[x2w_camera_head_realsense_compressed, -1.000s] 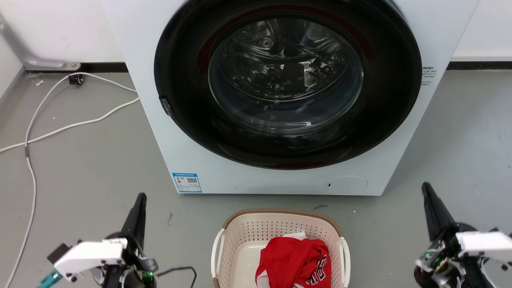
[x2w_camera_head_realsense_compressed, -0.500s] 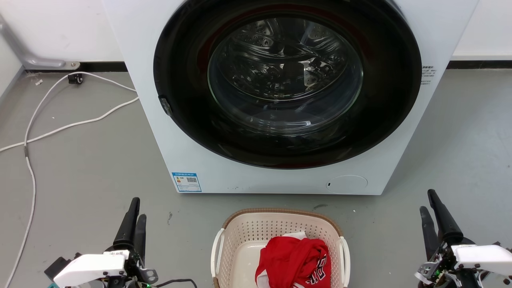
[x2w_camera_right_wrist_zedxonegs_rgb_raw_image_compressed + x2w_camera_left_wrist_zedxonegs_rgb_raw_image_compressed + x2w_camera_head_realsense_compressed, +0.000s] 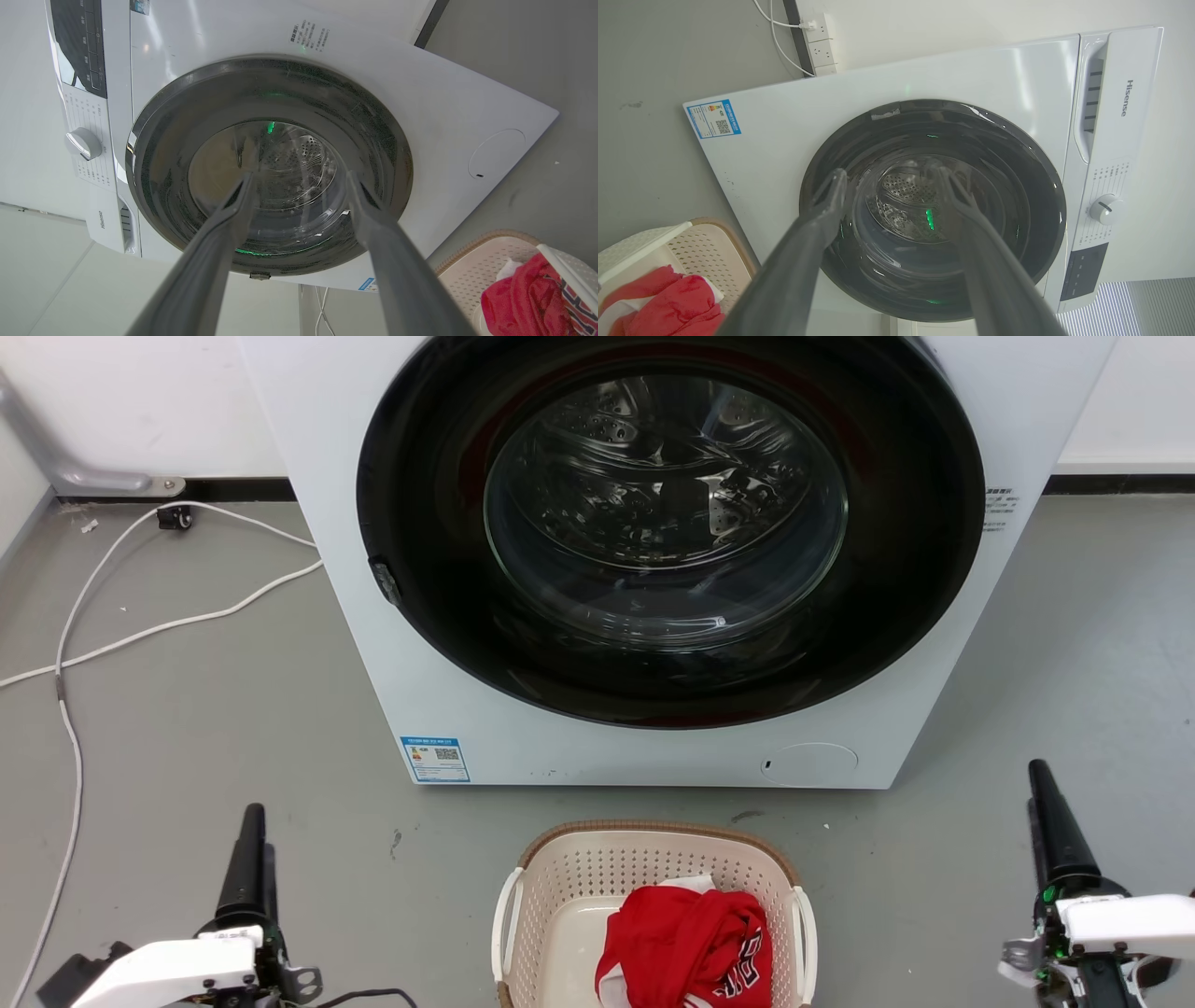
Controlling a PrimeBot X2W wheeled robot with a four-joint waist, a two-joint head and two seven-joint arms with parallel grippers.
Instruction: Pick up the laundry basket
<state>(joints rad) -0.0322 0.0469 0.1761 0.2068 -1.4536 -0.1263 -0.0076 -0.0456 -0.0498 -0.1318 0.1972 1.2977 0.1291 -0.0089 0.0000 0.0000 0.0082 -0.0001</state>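
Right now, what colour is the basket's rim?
Brown, woven-look; the laundry basket rim shows best in head view.

Only readable bit is the "Hisense" logo (image 3: 1123, 98) on the washing machine (image 3: 1017, 79), upper right in the left wrist view. Its blue QR sticker (image 3: 435, 761), the fine print (image 3: 999, 511) beside the door and the lettering on the red garment (image 3: 681, 933) in the laundry basket (image 3: 579, 873) are too small to read.

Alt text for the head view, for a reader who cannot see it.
A cream laundry basket holding a red garment sits on the grey floor before a white front-loading washing machine. The left gripper and right gripper flank the basket, touching nothing.
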